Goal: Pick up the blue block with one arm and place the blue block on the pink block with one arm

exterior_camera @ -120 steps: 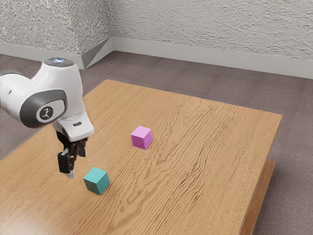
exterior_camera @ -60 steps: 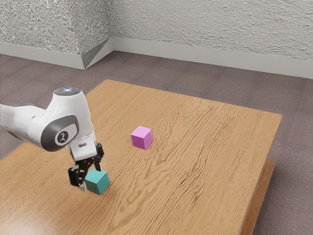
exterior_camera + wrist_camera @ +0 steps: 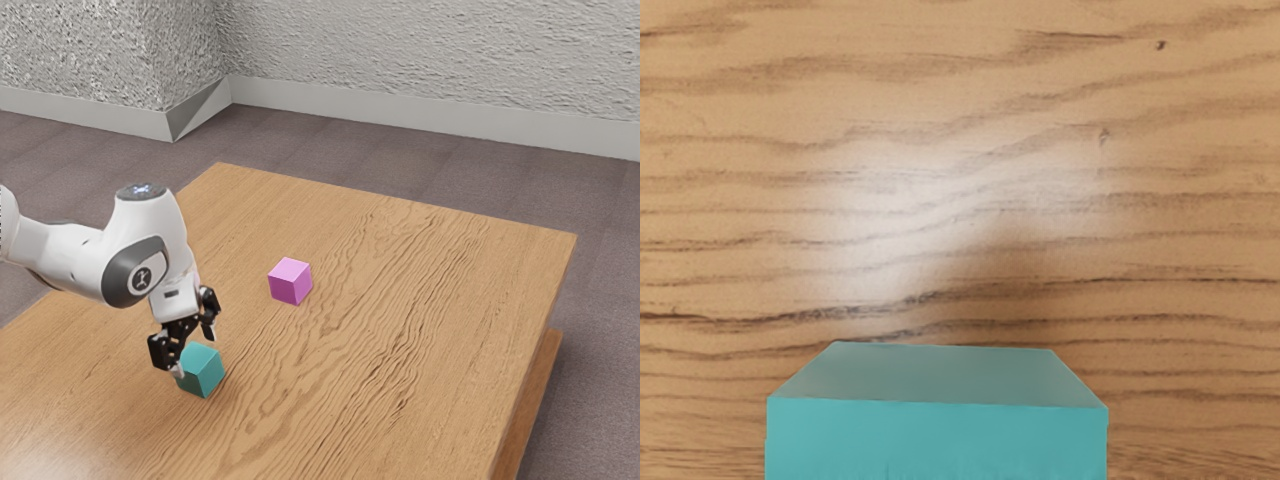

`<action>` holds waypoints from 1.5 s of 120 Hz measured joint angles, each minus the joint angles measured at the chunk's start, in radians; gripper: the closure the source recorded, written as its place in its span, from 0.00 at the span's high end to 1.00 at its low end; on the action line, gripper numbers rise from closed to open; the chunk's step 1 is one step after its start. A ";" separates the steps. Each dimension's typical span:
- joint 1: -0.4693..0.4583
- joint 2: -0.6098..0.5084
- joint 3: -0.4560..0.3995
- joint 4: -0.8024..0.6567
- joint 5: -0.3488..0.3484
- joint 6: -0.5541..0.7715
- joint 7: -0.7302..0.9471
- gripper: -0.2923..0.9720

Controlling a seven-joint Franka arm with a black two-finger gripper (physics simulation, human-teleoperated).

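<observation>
The blue block [image 3: 203, 370] is a teal cube lying on the wooden table [image 3: 400, 300] near its front left part. My gripper [image 3: 184, 340] hangs right over the block's top, open, with one black finger toward the exterior view's left of the block and the other behind it. Neither finger presses on the block. In the wrist view the blue block [image 3: 937, 415] sits directly under my hand on the wood grain. The pink block [image 3: 290, 281] rests on the table up and to the exterior view's right of the blue one, well apart from it.
The table's right edge [image 3: 540, 370] drops off to a grey floor. A textured wall with a pale baseboard [image 3: 400, 105] runs behind the table. Bare wood lies between and around the two blocks.
My arm has swung toward the exterior view's right and lowered, bringing the gripper from beside the blue block to right over it. Neither block has moved.
</observation>
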 joint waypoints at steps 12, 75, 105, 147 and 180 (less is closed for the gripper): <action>0.006 0.020 0.000 0.001 -0.001 0.020 0.019 0.77; 0.011 0.104 -0.002 0.012 -0.011 0.090 0.080 0.77; 0.010 0.104 -0.003 0.007 -0.015 0.097 0.095 0.53; -0.013 0.031 -0.056 0.234 -0.025 -0.088 0.110 0.45; -0.003 0.265 -0.056 0.633 -0.013 -0.357 0.117 0.45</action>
